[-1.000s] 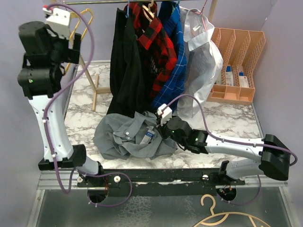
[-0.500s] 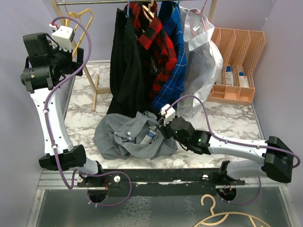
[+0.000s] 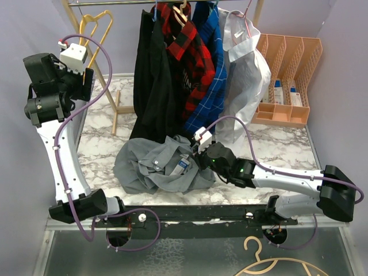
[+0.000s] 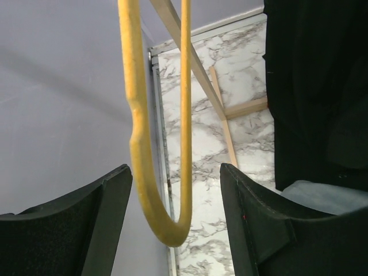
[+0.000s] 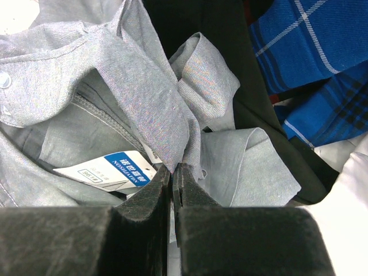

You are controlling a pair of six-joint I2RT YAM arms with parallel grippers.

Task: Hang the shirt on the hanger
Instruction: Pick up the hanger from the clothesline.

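The grey shirt [image 3: 155, 167] lies crumpled on the marble table in front of the rack, its blue-and-white tag [image 5: 109, 169] showing. My right gripper [image 3: 198, 154] is low at the heap's right side, shut on a raised fold of the shirt [image 5: 144, 86], which is pinched at its tips [image 5: 172, 168]. The yellow hanger [image 3: 95, 23] hangs at the rack's far left. My left gripper [image 3: 85, 77] is raised beside it. In the left wrist view the hanger's curved end [image 4: 141, 161] sits between the spread fingers of the open left gripper [image 4: 175, 169], touching neither.
A black garment [image 3: 152, 75], red and blue plaid shirts and a white shirt [image 3: 244, 75] hang on the rack. Its wooden leg [image 3: 118, 109] stands at the left. A peach organiser [image 3: 287, 80] is at the back right. A pale hanger [image 3: 276, 264] lies below the table's near edge.
My left arm has shifted down and left by the yellow hanger, and its jaws have narrowed around the hanger's end. The right gripper keeps its hold on the shirt, barely moved.
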